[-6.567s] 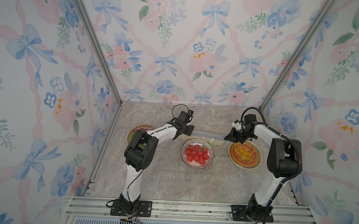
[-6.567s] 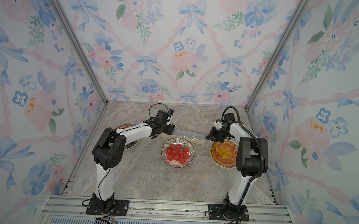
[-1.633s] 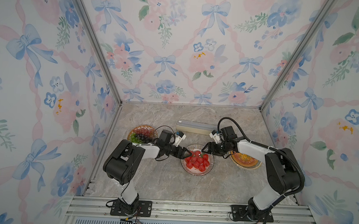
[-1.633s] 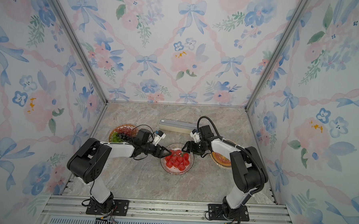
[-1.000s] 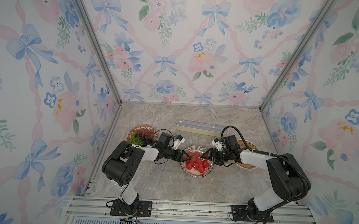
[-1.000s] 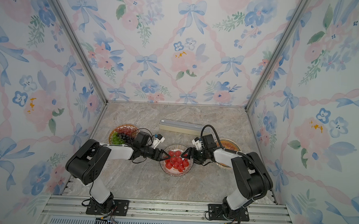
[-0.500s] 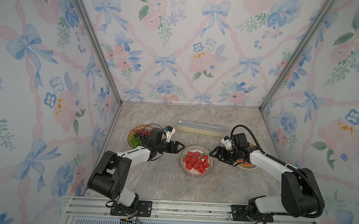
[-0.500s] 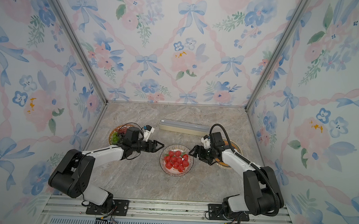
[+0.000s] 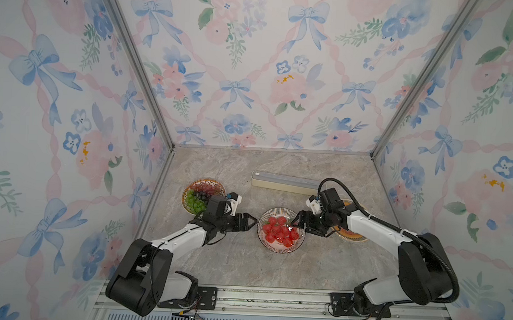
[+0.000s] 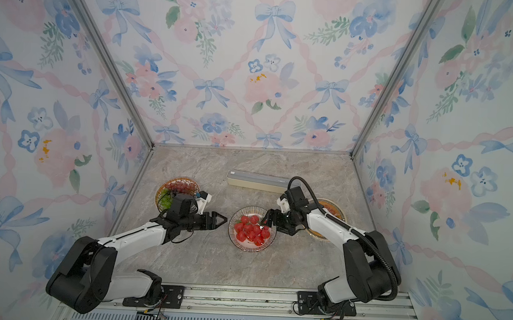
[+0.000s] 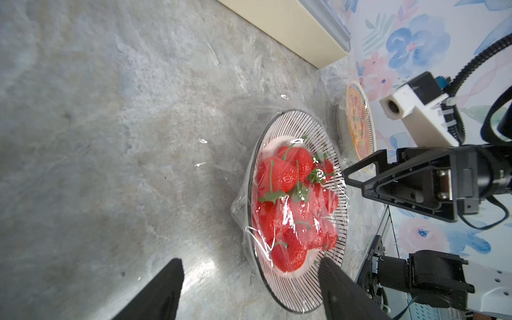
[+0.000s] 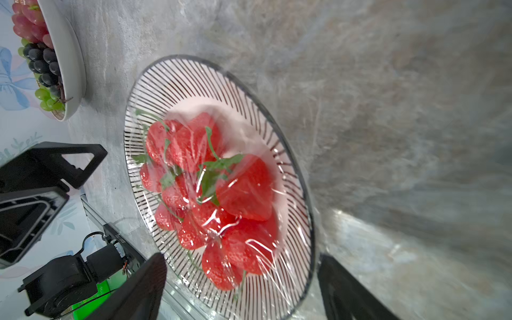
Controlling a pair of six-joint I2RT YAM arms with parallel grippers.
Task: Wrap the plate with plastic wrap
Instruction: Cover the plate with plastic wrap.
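Plastic wrap [image 11: 288, 219] lies creased and glossy over the strawberries [image 12: 243, 191] on the striped plate [image 9: 275, 249]. The plate stands midway between the left and right edges of the counter [image 9: 233, 263], somewhat nearer the front edge. The left wrist view shows the film bunching past part of the plate's rim onto the counter. Where it ends elsewhere is hard to make out, and in both top views it shows only as faint glints.

The left gripper [image 9: 251, 223] hovers just beside the plate, its fingers spread and pinching nothing. The right gripper [image 9: 297, 222] sits at the opposite rim, its fingers likewise spread wide. In the right wrist view only its fingertips enter the frame, either side of the rim, and whether they touch the film cannot be told.

The cream box [image 10: 257, 178] lies toward the back edge. Its right end is crossed by the right arm's cable, and the left wrist view cuts off the rest of the box. A plate of grapes [image 9: 202, 182] near the left edge is partly covered by the left wrist. An orange plate [image 9: 351, 237] toward the right edge is mostly hidden under the right arm, and what it holds cannot be identified.
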